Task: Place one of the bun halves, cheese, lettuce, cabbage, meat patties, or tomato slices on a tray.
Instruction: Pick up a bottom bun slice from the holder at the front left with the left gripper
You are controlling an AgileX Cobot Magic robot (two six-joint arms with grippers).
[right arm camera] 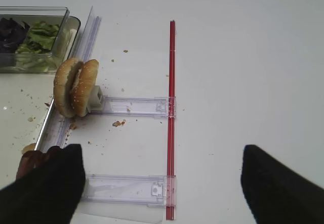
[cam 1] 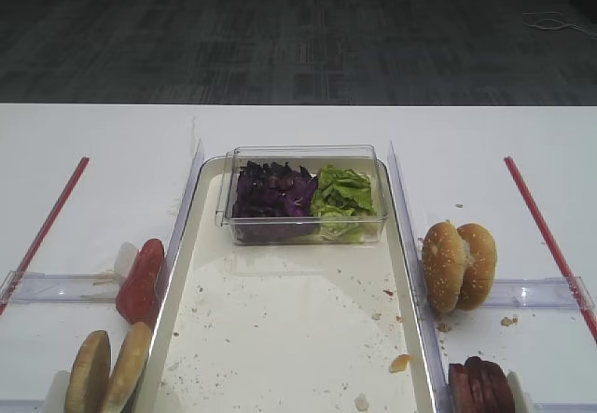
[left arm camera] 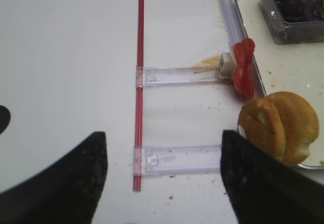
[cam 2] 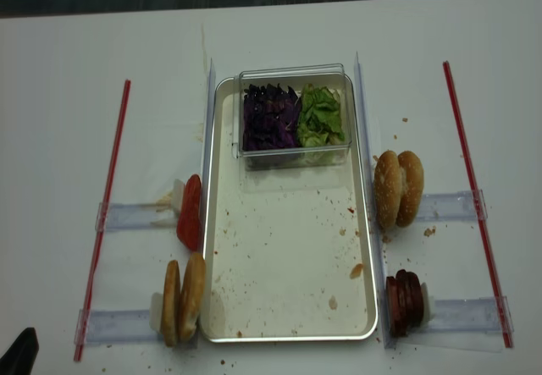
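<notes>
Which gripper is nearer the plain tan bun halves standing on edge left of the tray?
Left. The plain bun halves sit just beyond the left gripper's open fingers; the right gripper hovers over the tray's opposite side.

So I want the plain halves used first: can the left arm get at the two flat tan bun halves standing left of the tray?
Probably yes: the plain bun halves stand uncovered just beside the open left gripper.

The tray (cam 2: 222,223) lies bare from its middle to its near end, with only crumbs there; its far end is filled by a clear plastic box (cam 2: 294,114) of cabbage (cam 2: 269,117) and lettuce (cam 2: 322,114); on-edge plain bun halves (cam 2: 182,297) and tomato slices (cam 2: 190,212) crowd its left rim, sesame bun halves (cam 2: 399,188) and meat patties (cam 2: 405,301) its right; beyond the red strips (cam 2: 106,201) the table (cam 2: 51,138) lies bare.
</notes>
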